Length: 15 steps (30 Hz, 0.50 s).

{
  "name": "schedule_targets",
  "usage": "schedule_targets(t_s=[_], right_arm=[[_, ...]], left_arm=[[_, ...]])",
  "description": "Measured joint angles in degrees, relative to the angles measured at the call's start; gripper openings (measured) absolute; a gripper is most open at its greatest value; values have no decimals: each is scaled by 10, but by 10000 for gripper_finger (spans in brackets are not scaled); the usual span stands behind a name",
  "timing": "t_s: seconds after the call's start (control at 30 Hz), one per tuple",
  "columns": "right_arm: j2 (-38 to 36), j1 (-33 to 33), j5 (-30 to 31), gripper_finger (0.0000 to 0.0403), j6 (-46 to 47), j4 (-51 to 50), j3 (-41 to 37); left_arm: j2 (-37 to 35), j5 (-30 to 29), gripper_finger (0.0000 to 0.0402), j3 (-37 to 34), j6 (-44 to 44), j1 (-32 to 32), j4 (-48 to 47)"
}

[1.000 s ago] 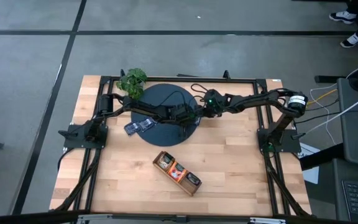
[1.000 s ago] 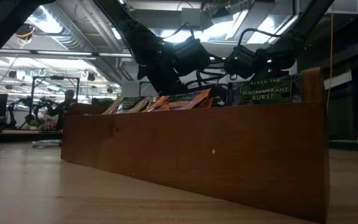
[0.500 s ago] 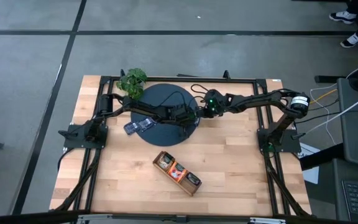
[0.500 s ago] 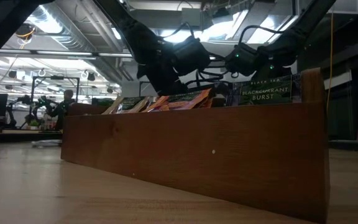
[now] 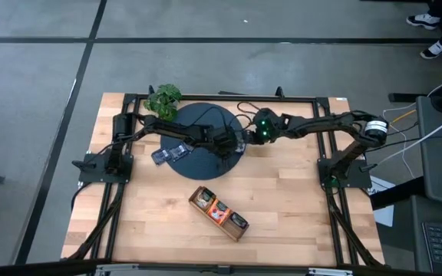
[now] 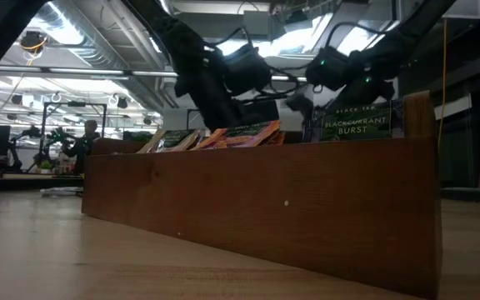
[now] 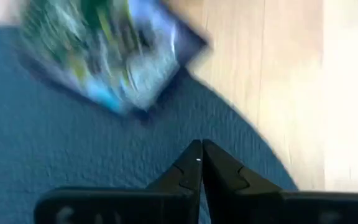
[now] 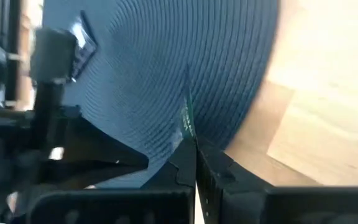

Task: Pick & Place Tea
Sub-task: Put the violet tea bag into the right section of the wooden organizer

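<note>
The dark round mat (image 5: 198,123) lies at the table's far middle. Two tea sachets (image 5: 171,153) lie flat on its left rim. A blue one (image 7: 110,56) lies at the mat's edge in the left wrist view. Both grippers meet over the mat's right part. My left gripper (image 5: 239,143) is shut (image 7: 201,149) and I see nothing between its fingers. My right gripper (image 5: 246,139) is shut on a thin greenish tea sachet (image 8: 188,118), seen edge-on. The wooden tray (image 5: 218,213) stands near the table's middle with several sachets (image 6: 223,135) upright in it. My right gripper pinches one edge of the tea sachet (image 8: 191,140) between its two fingers. The sachet stands out past the fingertips over the mat, its thin edge toward the camera. I cannot tell whether its far end touches the mat.
A leafy green plant (image 5: 163,100) stands at the mat's far left. The tray's long wooden wall (image 6: 265,200) fills the low view and hides the mat's surface. Bare wood (image 5: 305,207) lies right of the tray and along the near edge.
Both grippers have risen a little over the mat, as the low view shows. My left arm's rear links have swung toward the table's far left corner, while its gripper stays close to my right gripper.
</note>
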Motion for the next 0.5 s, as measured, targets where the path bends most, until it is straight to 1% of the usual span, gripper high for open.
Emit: schedule_targets(t_s=[0.13, 0.23, 0.4, 0.5], right_arm=[[-50, 0, 14, 3, 0, -39, 0], [-93, 9, 38, 3, 1, -84, 0], [-158, 46, 81, 2, 24, -153, 0], [-184, 79, 105, 2, 51, -173, 0]], left_arm=[[-7, 5, 4, 0, -8, 0, -6], [-10, 28, 7, 0, -11, 0, 3], [-12, 62, 10, 0, -31, 0, 10], [-12, 62, 10, 0, -39, 0, 18]])
